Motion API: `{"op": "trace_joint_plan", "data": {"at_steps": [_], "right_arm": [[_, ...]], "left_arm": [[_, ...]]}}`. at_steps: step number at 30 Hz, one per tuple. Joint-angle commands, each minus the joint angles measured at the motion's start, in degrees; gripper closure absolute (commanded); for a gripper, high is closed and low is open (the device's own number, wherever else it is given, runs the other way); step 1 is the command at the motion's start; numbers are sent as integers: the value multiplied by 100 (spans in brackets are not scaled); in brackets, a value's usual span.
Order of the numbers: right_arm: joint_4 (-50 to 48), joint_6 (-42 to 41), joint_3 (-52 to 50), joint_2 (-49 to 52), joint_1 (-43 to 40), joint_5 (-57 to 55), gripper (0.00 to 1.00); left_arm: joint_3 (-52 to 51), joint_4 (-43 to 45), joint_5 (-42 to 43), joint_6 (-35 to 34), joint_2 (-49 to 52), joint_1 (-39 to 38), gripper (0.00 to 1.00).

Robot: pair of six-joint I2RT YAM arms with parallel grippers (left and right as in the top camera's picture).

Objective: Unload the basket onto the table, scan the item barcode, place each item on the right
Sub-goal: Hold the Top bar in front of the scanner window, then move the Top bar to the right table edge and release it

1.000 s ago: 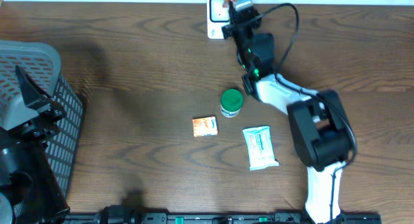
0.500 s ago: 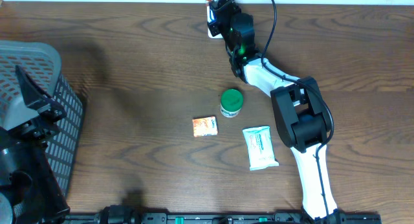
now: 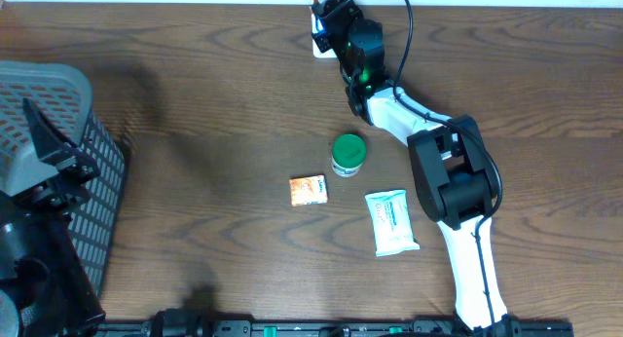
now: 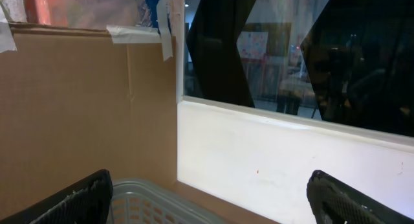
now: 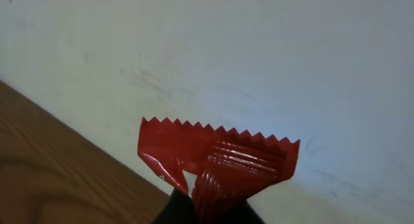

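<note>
The red packet (image 5: 217, 162), pinched in the right tool (image 3: 328, 6), should be held flat over the scanner (image 3: 318, 43). The left tool (image 4: 207, 208) is spread.

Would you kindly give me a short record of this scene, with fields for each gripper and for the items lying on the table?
right gripper: shut on the red packet, held by the white device at the far edge of the table
left gripper: open, empty, above the grey basket
loose items: green-lidded jar; orange packet; white wipes pack
barcode: none visible on the red packet in the right wrist view
</note>
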State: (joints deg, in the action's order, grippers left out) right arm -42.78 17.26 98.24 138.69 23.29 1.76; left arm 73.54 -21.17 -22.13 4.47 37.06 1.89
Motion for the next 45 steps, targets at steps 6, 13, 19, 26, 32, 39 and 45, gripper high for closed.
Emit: {"op": "trace_joint_plan", "data": {"at_steps": [6,13,19,26,32,39,45], "right_arm": [[-48,988,120,37,-61,-17,99],[1316,984,118,39,-68,79,99],[2087,977,118,26,22,529,99],[2809,634,118,-636,81,544,99],[3692,636,118,-2337,-140,186,99],[5882,634,118,-4354,-1143,-1130,99],[7794,505,114,-5069,-2975,-2070,99]], "left_arm": [[-20,20,70,-28,-24,35,4],[-20,20,70,-28,-24,35,4],[-20,20,70,-28,-24,35,4],[-20,20,70,-28,-24,35,4],[-20,20,70,-28,-24,35,4],[-20,20,70,-28,-24,35,4],[-20,20,70,-28,-24,35,4]]}}
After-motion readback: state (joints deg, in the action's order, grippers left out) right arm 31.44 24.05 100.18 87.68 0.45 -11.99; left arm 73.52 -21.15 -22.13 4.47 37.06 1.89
